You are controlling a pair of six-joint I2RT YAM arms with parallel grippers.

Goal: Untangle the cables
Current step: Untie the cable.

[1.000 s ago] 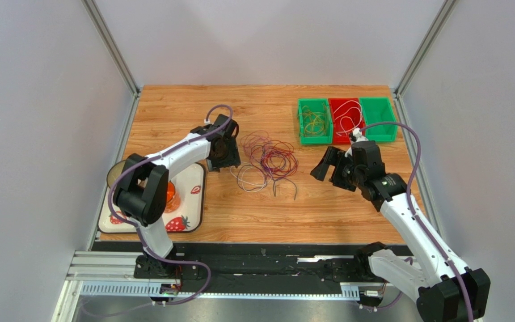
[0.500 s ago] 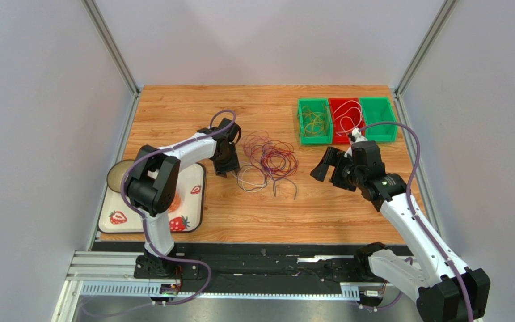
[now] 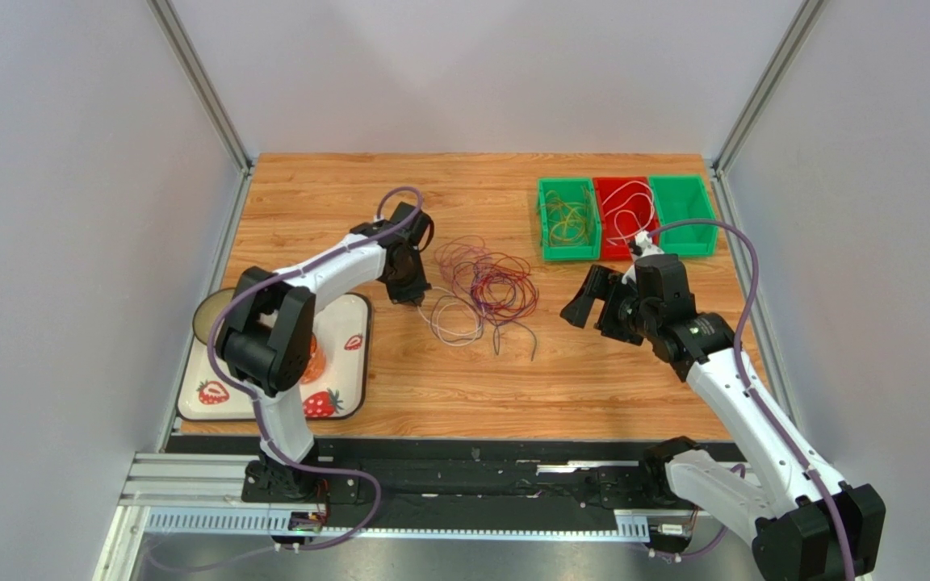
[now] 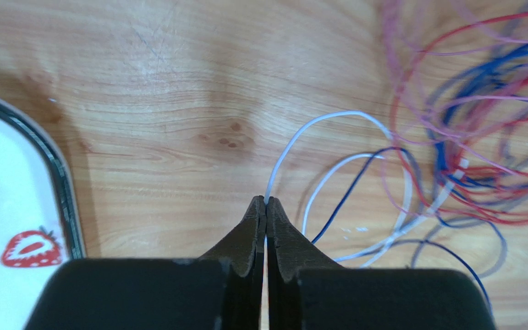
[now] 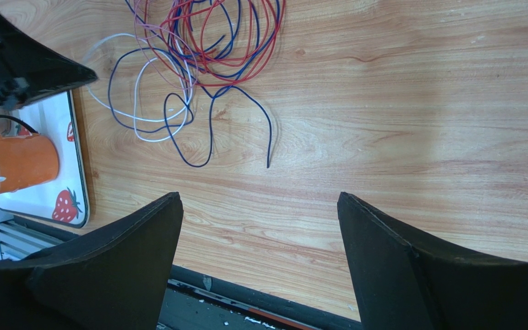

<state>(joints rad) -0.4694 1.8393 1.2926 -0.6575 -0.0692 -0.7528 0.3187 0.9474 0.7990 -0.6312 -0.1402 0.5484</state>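
Note:
The cables (image 3: 488, 288) lie in a loose tangle of red, purple, blue and white loops on the wooden table, mid-centre. My left gripper (image 3: 418, 294) is at the tangle's left edge, and in the left wrist view it (image 4: 266, 201) is shut on a thin white cable (image 4: 329, 120) that arcs away from the tips toward the tangle (image 4: 480, 137). My right gripper (image 3: 588, 311) hovers to the right of the tangle, apart from it. Its jaws (image 5: 258, 199) stand wide open with nothing between them, and the cables (image 5: 198, 41) are ahead of it.
Two green bins (image 3: 569, 218) (image 3: 683, 212) and a red bin (image 3: 623, 212) between them stand at the back right, holding some wires. A strawberry-print tray (image 3: 355, 369) with an orange cup (image 5: 15, 163) is at the left, under my left arm.
My left gripper has shut on the white cable at the tangle's left edge, and the left arm shifted a little. The right arm has not moved.

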